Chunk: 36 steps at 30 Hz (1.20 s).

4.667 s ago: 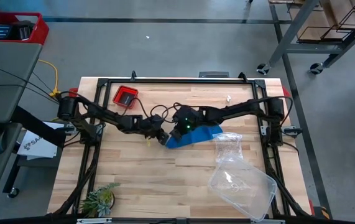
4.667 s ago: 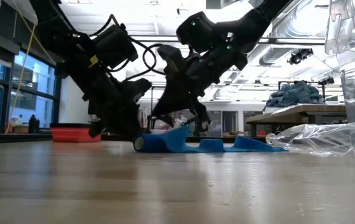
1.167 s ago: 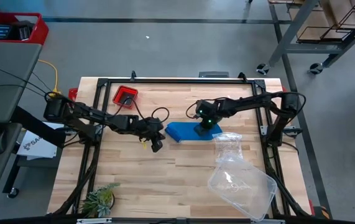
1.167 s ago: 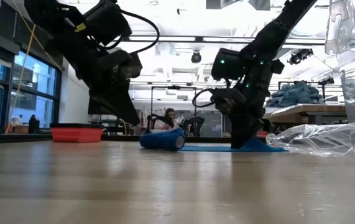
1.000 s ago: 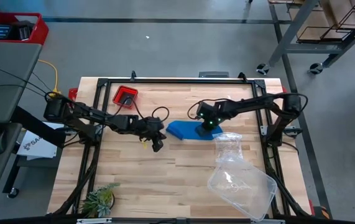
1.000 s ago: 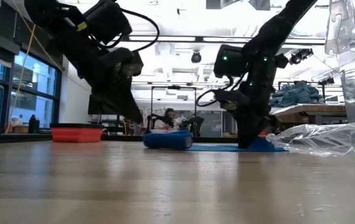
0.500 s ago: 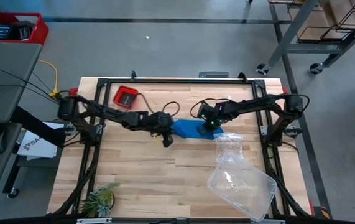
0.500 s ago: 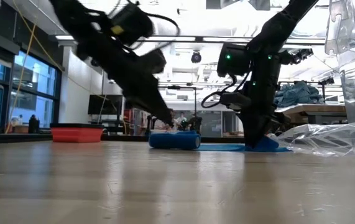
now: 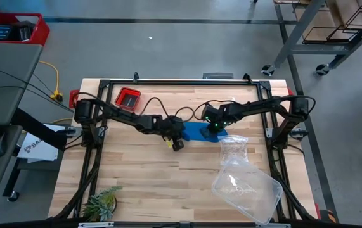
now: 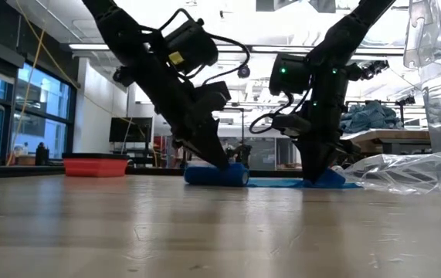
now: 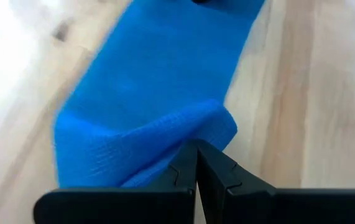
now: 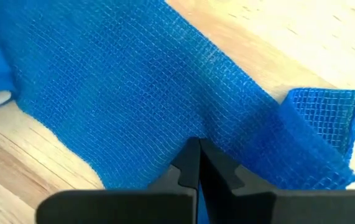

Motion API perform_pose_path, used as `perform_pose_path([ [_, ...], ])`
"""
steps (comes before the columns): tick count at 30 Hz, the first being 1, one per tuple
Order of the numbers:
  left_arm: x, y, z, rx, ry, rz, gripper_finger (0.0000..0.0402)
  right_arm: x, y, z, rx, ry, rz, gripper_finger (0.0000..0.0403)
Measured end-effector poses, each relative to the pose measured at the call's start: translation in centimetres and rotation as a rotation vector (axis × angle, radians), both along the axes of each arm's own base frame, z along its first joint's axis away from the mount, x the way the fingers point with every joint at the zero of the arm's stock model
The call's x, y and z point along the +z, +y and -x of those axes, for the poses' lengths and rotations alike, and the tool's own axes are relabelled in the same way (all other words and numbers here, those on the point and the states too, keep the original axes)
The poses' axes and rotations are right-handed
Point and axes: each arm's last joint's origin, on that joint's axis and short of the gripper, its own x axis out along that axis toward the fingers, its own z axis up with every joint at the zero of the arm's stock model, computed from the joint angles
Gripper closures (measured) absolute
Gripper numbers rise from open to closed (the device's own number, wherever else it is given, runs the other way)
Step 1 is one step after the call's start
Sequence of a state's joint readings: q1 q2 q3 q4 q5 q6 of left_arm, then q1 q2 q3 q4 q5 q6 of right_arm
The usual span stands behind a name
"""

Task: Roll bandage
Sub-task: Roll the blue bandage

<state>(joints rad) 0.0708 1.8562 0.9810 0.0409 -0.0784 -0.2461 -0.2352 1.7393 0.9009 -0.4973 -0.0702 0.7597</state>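
Two end effectors work the bandage (image 9: 196, 131) mid-worktop (image 9: 142, 183): left end effector (image 9: 177, 143), fingers together, pushes the rolled end; right end effector (image 9: 213, 128), fingers together, pins the flat tail. Rolling is partway, I judge; next, keep the roll straight toward the pinned end.

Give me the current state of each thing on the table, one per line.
bandage: partly rolled, its roll end at the left gripper, the rest flat on the table.
left gripper: shut, tips at the roll.
right gripper: shut, tips on the flat strip.
clear plastic bag: lying crumpled, untouched.
red tray: untouched, at the table's far edge.
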Motion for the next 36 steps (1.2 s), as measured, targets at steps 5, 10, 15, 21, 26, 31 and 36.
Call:
perform_pose_path([
  [5, 0.1, 0.4, 0.1, 0.001, 0.006, -0.049, 0.0401, 0.0, 0.0, -0.1, 0.002, -0.010, -0.007, 0.0403],
  [10, -0.1, 1.0, 0.3, 0.004, 0.029, -0.058, 0.0401, 0.0, 0.0, -0.1, 0.001, -0.014, -0.014, 0.0403],
  [15, -0.2, 1.0, 0.3, -0.012, 0.038, -0.068, 0.0401, 0.0, 0.2, -0.2, 0.017, -0.030, -0.075, 0.0403],
  [21, -0.7, 0.7, 0.9, -0.133, 0.130, -0.034, 0.0402, 0.0, 0.5, 0.4, 0.057, 0.022, -0.125, 0.0403],
  [26, -1.4, 0.5, 1.9, -0.232, 0.246, -0.006, 0.0401, 0.2, 0.6, 1.3, 0.095, 0.100, -0.119, 0.0403],
  [31, -1.3, 0.3, 2.3, -0.292, 0.269, 0.005, 0.0401, 0.5, 0.5, 1.4, 0.096, 0.094, -0.094, 0.0403],
  [36, 0.1, 0.1, 2.9, -0.285, 0.248, 0.062, 0.0401, 1.3, 0.1, 1.8, 0.071, 0.101, 0.009, 0.0403],
])
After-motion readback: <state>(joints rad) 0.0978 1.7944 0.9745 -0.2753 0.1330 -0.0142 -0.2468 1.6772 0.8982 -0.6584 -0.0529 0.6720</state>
